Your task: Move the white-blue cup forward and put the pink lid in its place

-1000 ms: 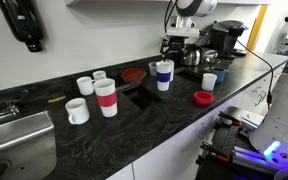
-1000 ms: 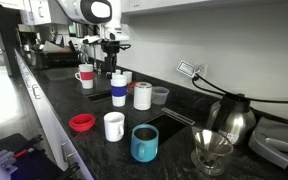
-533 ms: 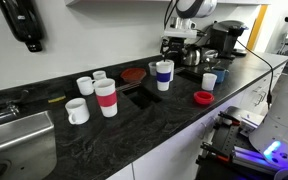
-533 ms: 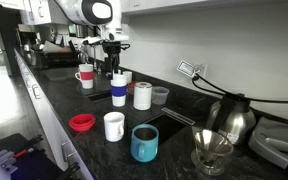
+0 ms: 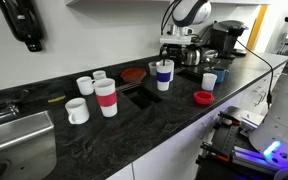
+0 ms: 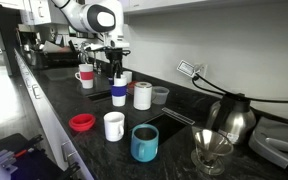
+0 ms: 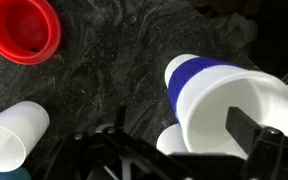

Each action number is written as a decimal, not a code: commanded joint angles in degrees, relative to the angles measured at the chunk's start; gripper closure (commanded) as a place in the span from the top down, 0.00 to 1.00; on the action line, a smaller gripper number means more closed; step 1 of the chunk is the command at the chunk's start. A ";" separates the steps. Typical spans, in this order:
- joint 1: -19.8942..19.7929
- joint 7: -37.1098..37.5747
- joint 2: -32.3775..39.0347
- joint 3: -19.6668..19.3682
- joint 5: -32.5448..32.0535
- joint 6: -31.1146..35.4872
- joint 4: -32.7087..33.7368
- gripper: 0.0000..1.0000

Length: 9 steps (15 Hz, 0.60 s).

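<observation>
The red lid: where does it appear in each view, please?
In an exterior view: red lid right of centre, lower right of the white-blue cup.
In an exterior view: lid lower left, below-left of the cup.
Wrist view: lid top-left corner.
Shared landmark: that cup.

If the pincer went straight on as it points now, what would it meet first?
Most likely the white-blue cup: the open pincer hangs over its rim, pointing down; the gap between them is unclear.
</observation>
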 commanded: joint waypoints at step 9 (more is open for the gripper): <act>1.54 1.04 2.97 -0.61 0.20 2.79 1.55 0.24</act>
